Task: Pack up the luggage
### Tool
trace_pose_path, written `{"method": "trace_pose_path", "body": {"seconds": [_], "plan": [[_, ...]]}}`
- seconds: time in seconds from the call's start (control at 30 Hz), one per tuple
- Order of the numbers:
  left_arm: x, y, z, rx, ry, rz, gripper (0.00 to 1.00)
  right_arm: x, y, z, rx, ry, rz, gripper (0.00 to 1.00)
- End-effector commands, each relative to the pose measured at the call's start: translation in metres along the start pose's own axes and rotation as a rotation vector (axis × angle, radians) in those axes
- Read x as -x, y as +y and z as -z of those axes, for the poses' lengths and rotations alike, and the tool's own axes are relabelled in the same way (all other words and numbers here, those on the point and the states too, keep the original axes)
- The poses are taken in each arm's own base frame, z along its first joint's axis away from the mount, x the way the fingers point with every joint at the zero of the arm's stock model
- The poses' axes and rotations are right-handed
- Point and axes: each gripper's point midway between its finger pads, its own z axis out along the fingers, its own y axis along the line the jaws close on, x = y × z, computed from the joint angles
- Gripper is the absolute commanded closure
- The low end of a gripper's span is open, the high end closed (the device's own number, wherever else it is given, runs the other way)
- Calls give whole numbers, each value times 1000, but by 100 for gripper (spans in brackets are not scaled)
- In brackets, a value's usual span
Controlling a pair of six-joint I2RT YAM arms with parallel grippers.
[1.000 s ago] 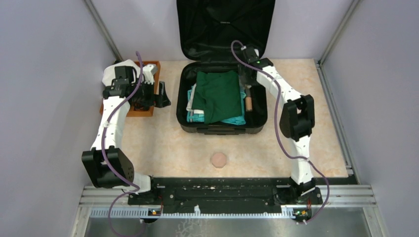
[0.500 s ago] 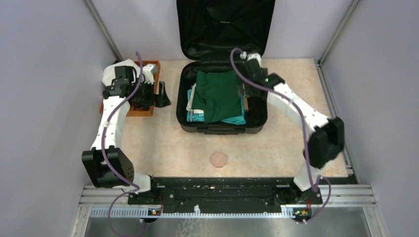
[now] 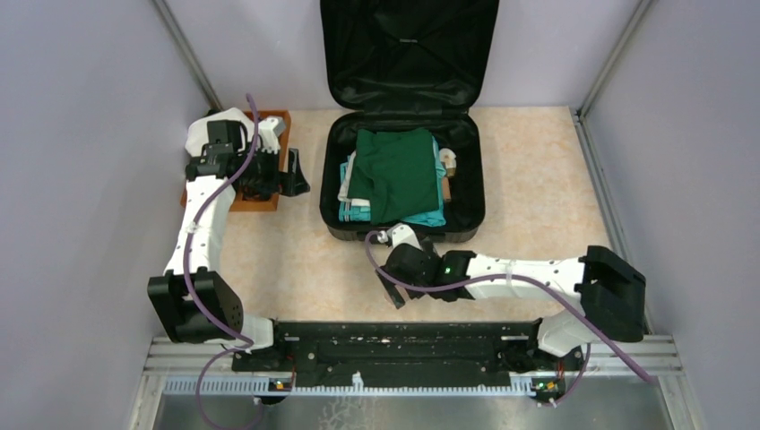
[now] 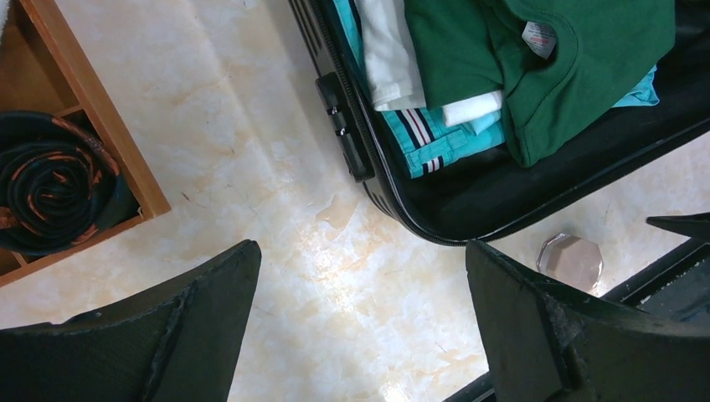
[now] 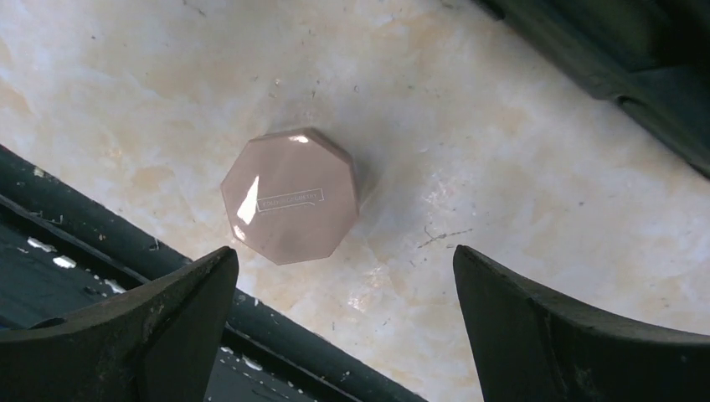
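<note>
Right wrist view: your right pincer point(image 5: 343, 255), jaws wide apart and empty, hangs directly above the pink octagonal compact point(image 5: 290, 194) on the counter point(image 5: 502, 167), just nearside of the open luggage point(image 3: 473, 179); the left pincer point(image 4: 362, 251), also spread, hovers well apart by the wooden tray point(image 4: 92, 109).

One suitcase point(image 3: 408, 54) was counted, one wooden tray point(image 3: 254, 204), one rolled tie point(image 4: 50, 188), one green shirt point(image 3: 394, 175), one pink octagonal box point(image 5: 290, 194), two robot arms, left arm point(image 3: 199, 228) and right arm point(image 3: 520, 267), two grippers, left gripper point(image 4: 360, 276) and right gripper point(image 5: 343, 268).
</note>
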Motion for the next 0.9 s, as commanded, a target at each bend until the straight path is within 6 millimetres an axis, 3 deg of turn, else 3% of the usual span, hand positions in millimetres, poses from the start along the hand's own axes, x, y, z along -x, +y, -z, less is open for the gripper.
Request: {"method": "trace_pose_path", "body": {"seconds": [0.0,0.23,0.5,0.6,0.77,0.87], "plan": [[16,-8,19,6,-57,-46,2,17,28,-14,92,-88,-79,1],[18,-9,21,3,-60,-50,2,6,45,-37,158,-86,-69,1],[23,-7,21,15,-70,-48,2,-21,39,-61,105,-21,-63,1],[24,-6,20,15,-70,-44,2,-24,41,-64,103,-13,-53,7],[24,-4,18,19,-67,-39,2,-19,43,-61,74,-8,-9,45],[24,-2,18,27,-68,-40,2,-4,35,-48,35,-27,-9,77]]}}
